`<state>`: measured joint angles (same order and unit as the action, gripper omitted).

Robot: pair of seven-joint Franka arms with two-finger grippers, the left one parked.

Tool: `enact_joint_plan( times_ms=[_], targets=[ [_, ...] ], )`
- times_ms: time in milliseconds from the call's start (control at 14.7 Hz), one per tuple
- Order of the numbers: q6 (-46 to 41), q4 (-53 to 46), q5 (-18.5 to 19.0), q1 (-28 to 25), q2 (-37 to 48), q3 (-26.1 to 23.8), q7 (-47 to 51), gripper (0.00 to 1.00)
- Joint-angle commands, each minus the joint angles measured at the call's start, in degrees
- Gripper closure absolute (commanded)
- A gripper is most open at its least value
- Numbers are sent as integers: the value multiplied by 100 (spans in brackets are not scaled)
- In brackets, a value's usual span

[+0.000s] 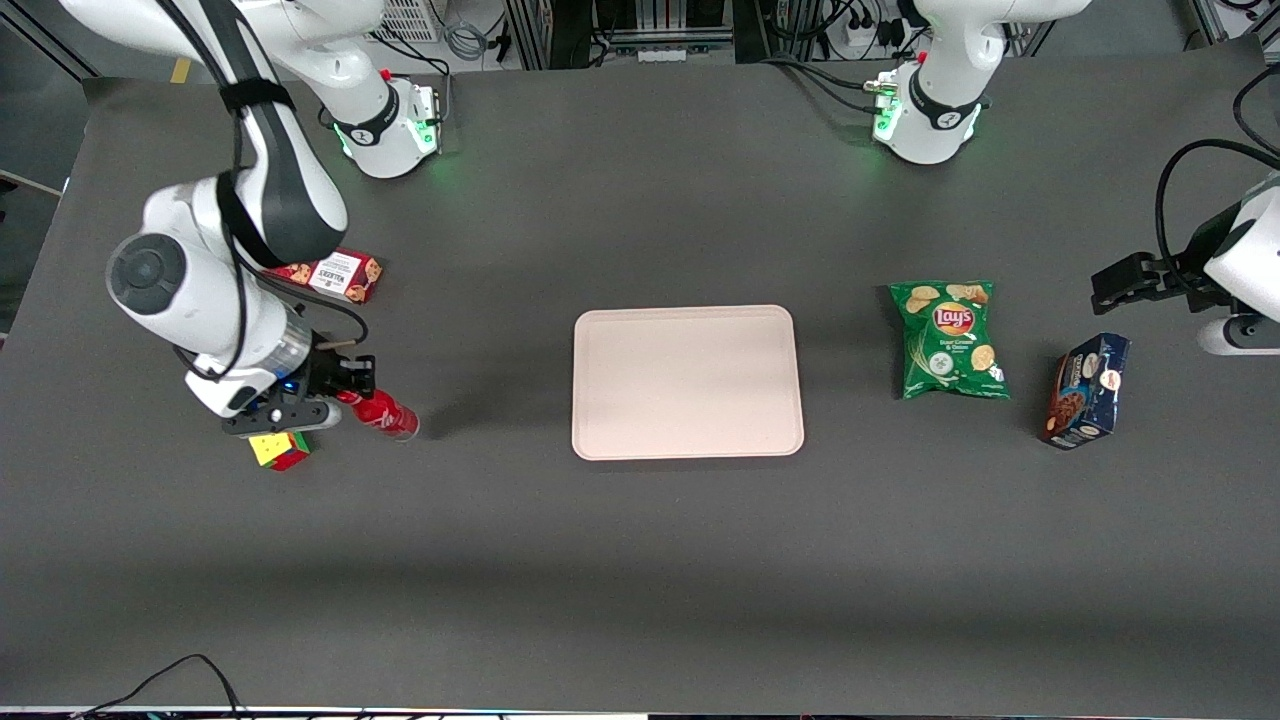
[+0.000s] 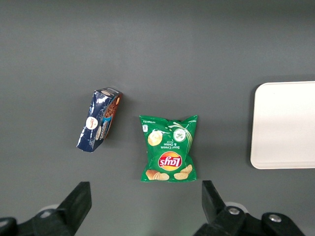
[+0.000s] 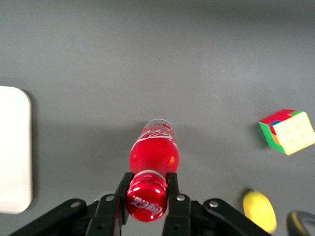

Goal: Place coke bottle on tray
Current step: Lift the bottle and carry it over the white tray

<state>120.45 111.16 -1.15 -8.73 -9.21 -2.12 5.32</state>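
Note:
The coke bottle (image 1: 385,416) has a red cap, a red label with white script and a clear base. It is at the working arm's end of the table, tilted with its base pointing toward the tray. My gripper (image 1: 343,386) is shut on the cap end, and the wrist view shows its fingers (image 3: 171,181) pressed on both sides of the cap of the coke bottle (image 3: 153,152). I cannot tell whether the base rests on the table. The beige-pink tray (image 1: 687,382) lies flat mid-table with nothing on it; its rounded edge (image 3: 15,147) shows in the wrist view.
A Rubik's cube (image 1: 280,450) sits under my wrist, nearer the front camera than the bottle, with a yellow lemon (image 3: 259,210) close by. A red cookie box (image 1: 335,275) lies farther back. A green Lay's bag (image 1: 948,338) and blue cookie box (image 1: 1085,390) lie toward the parked arm's end.

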Motion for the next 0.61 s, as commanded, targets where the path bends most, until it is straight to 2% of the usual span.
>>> enact_joint_plan(
  times_ms=[0,273,545],
  targets=[
    [-934,-646,-35,-24,331,-209,152,100],
    [-1822,-1674,-52,-33,209,-614,942,100],
    [-2534,-2807,-70,-199,-378,-1062,1873,100]
  ],
)
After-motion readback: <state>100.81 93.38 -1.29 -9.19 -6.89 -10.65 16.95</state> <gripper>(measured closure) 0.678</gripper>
